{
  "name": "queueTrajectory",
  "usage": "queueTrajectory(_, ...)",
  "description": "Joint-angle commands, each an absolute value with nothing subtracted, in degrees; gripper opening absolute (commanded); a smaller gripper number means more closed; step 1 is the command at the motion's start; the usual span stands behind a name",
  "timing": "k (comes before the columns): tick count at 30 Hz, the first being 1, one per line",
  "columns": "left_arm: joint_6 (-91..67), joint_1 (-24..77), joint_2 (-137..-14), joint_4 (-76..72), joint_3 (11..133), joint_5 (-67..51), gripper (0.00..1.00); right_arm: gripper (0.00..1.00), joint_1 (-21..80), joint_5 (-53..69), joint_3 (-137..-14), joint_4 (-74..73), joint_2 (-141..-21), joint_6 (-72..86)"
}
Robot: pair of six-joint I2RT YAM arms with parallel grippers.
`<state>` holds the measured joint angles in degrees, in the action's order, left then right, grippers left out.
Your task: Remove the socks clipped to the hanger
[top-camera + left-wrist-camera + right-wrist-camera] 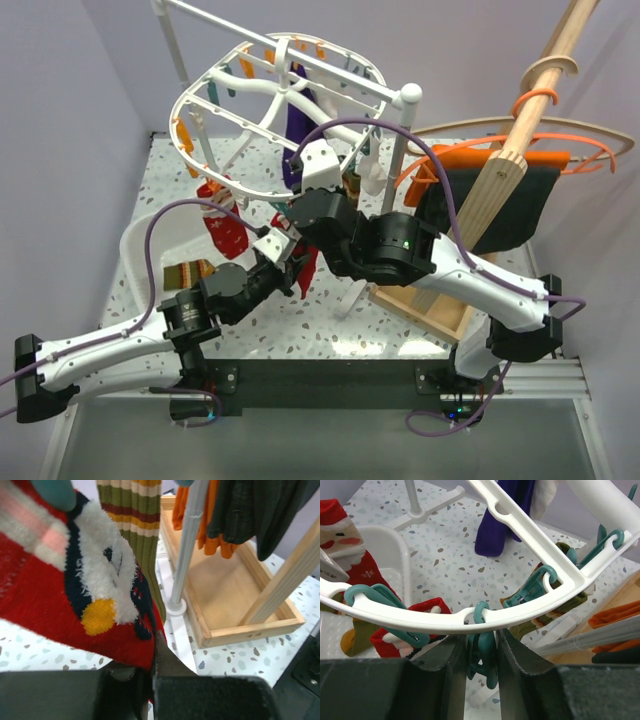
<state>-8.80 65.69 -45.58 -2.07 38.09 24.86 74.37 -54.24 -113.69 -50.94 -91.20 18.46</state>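
As left gripper nips sock, post near

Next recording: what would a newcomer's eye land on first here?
The big white oval hanger, hung with socks, fills the top view's upper left-centre. Close up, the left gripper pinches a red sock, while the right gripper squeezes a teal clip on the hanger's rim.

You have a speckled terrazzo table under everything. On its right part lies a shallow wooden tray, and a slanted wooden pole rises from it. A black cloth and an orange cloth hang beside this pole. A white upright post stands just beside the tray. At the left you find a white plastic bin
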Motion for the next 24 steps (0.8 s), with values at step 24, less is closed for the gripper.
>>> queueTrajectory(24,-11.68,65.74,-50.98,-13.44,42.8,3.87,0.0,0.65,74.53,-40.79,-115.92,-58.28,-78.75,23.91)
